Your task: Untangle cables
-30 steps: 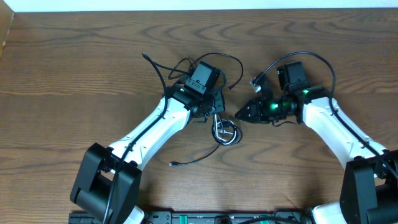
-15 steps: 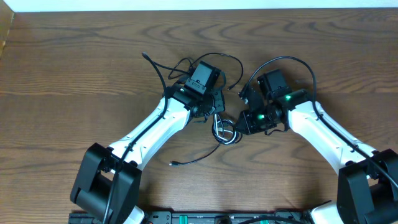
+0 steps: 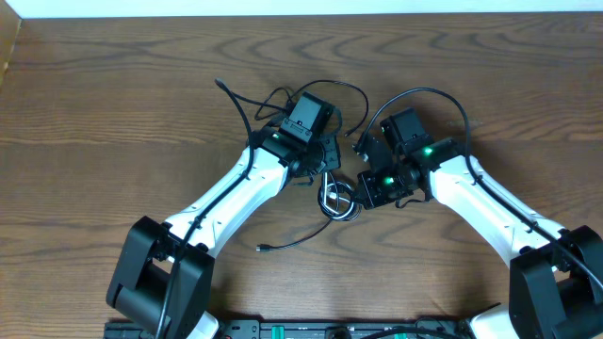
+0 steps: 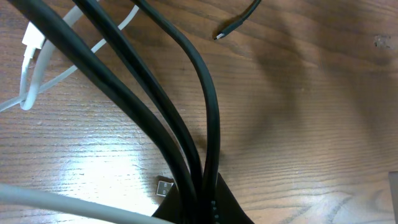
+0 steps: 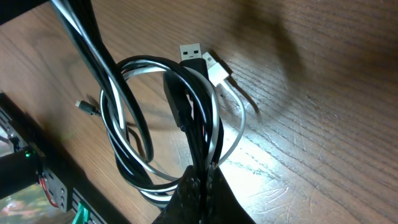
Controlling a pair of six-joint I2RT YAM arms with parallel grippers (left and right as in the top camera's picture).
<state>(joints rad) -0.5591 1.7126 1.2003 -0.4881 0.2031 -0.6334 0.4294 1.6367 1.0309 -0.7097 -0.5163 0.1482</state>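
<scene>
The cables [image 3: 339, 200] are held above the middle of the wooden table [image 3: 113, 113], as a small coil of black and white loops between the two gripper heads. The left gripper [image 4: 208, 208] reaches the coil from the left. Its fingers are clamped together on a few black strands, which come out of the jaws and spread away to the far left in the left wrist view. Just beside the tip of this gripper a metal plug end [image 4: 165, 186] lies on the wood. A white cable [image 4: 37, 59] is bent into a narrow fold at the left edge of that view. A loose black end [image 4: 233, 26] rests on the table farther away, apart from the held strands.

The right gripper [image 5: 202, 190] comes from the right and meets the right side of the coil. Its fingers are also closed tight, pinching black and white strands together where the loops cross. From the pinch the coil opens to the left as two or three round turns held up above the table. Beyond the pinch a black USB plug [image 5: 191, 51] and a white plug [image 5: 216, 67] lie side by side, almost touching.

In the overhead view one black cable [image 3: 292, 242] trails from the coil toward the near left, with a small plug at its end. Other black strands [image 3: 236, 102] run out on the far side around the left wrist
</scene>
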